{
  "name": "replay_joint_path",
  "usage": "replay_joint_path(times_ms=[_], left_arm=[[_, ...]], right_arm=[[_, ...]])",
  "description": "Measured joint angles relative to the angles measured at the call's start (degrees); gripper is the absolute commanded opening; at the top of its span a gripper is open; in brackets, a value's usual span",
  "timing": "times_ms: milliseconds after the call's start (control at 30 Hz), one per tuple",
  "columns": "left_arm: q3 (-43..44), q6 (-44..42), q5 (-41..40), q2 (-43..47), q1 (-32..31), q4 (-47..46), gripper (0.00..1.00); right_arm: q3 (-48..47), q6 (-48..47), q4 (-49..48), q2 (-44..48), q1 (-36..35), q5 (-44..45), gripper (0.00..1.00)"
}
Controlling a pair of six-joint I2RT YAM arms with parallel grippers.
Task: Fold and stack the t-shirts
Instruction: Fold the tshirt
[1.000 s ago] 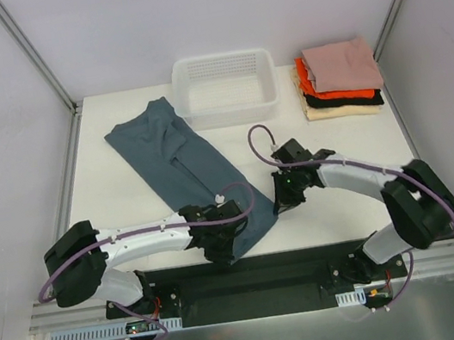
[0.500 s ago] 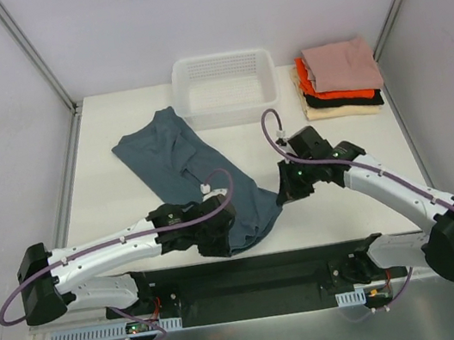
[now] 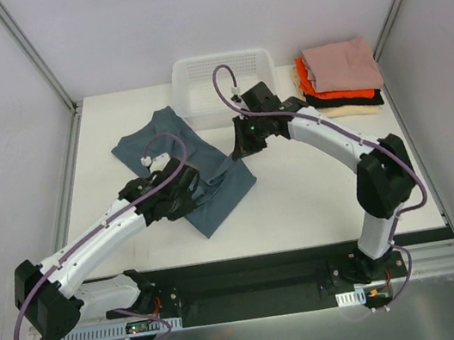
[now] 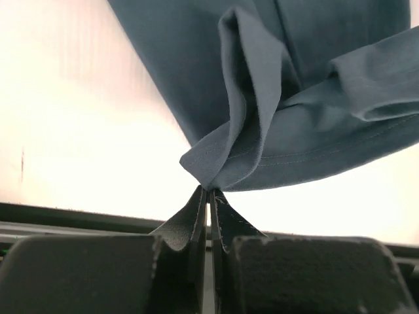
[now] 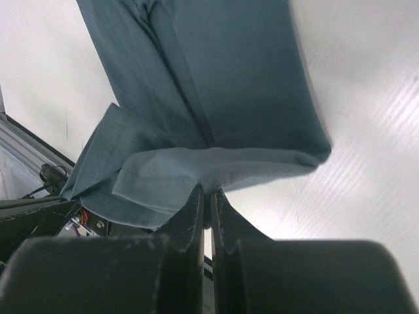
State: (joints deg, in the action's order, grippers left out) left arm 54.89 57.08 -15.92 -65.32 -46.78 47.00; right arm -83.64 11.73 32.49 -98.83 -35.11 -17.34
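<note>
The bench (image 3: 327, 197) is a plain white board with pale walls (image 3: 183, 11) at the back and on both sides. Slanted metal posts (image 3: 32, 54) run down to its far corners. A black rail (image 3: 253, 275) carrying the arm bases lies along the near edge.

A white mesh basket (image 3: 189, 98) stands at the far middle of the bench. A stack of folded tees (image 3: 339, 86) sits just to its right at the far right corner, with dusty pink on top, then orange-red, black and cream. The stack is close to the right arm.

The slate blue-grey t-shirt (image 3: 219, 197) lies left of centre, partly doubled over on itself, its far end flat on the bench near the basket's left corner. The left gripper (image 3: 183, 195) is over the shirt's near left part. Its wrist view shows the jaws pinched tight on a gathered corner of the hem, the cloth hanging clear of the bench. The right gripper (image 3: 237, 149) is at the shirt's right edge, just in front of the basket. Its jaws are likewise clamped on a fold of the hem. The right arm crosses the basket's near right corner, and purple cables (image 3: 223, 92) loop above both wrists.
</note>
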Motion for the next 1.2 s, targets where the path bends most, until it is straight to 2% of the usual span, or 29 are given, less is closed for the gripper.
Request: replay_joint_path(times_ms=[300, 533, 800, 833, 867, 900, 933, 967, 1067, 1100, 1133, 1200], left_arm=[[4.7, -5.3, -2.8, -7.3, 10.3, -0.2, 0.0], [5.4, -8.5, -3.1, -11.2, 15.3, -1.2, 0.0], [5.9, -11.4, -3.1, -17.8, 20.0, -4.8, 0.02], [6.0, -11.6, -3.3, -18.7, 20.4, -4.9, 0.04], [6.2, -12.0, -3.4, -19.7, 20.8, -5.0, 0.18], [6.6, -12.4, -3.7, -20.7, 21.1, -5.1, 0.27], [7.1, -13.2, -4.0, -21.6, 21.4, -5.0, 0.39], [7.8, -13.7, -4.2, -22.3, 21.5, -5.1, 0.58], [9.0, -14.8, -4.2, -22.8, 21.8, -5.6, 0.81], [9.1, -14.8, -4.2, -22.7, 21.8, -5.7, 0.94], [9.1, -14.9, -4.1, -22.4, 21.8, -5.8, 0.98], [9.1, -15.2, -3.8, -21.4, 21.8, -5.7, 0.99]], right_arm=[[-16.0, -0.4, -0.6, -15.4, -0.2, 0.4, 0.03], [-23.1, -0.3, -0.5, -23.0, -0.3, 1.0, 0.05], [-29.6, 0.8, -1.2, -29.8, -0.4, 1.6, 0.17], [-30.4, 1.0, -1.2, -30.8, -0.4, 1.6, 0.24], [-31.1, 1.2, -1.4, -31.8, -0.4, 1.6, 0.28], [-31.9, 1.5, -1.4, -32.7, -0.4, 1.7, 0.34], [-32.6, 1.7, -1.4, -33.6, -0.4, 1.7, 0.45], [-33.1, 1.9, -1.4, -34.1, -0.4, 1.7, 0.5], [-33.5, 2.0, -1.3, -34.9, -0.4, 1.7, 0.6], [-33.5, 1.9, -1.4, -34.8, -0.4, 1.7, 0.63], [-33.3, 1.8, -1.7, -34.6, -0.4, 1.6, 0.76], [-31.5, 1.6, -2.3, -33.3, -0.4, 1.4, 0.91]])
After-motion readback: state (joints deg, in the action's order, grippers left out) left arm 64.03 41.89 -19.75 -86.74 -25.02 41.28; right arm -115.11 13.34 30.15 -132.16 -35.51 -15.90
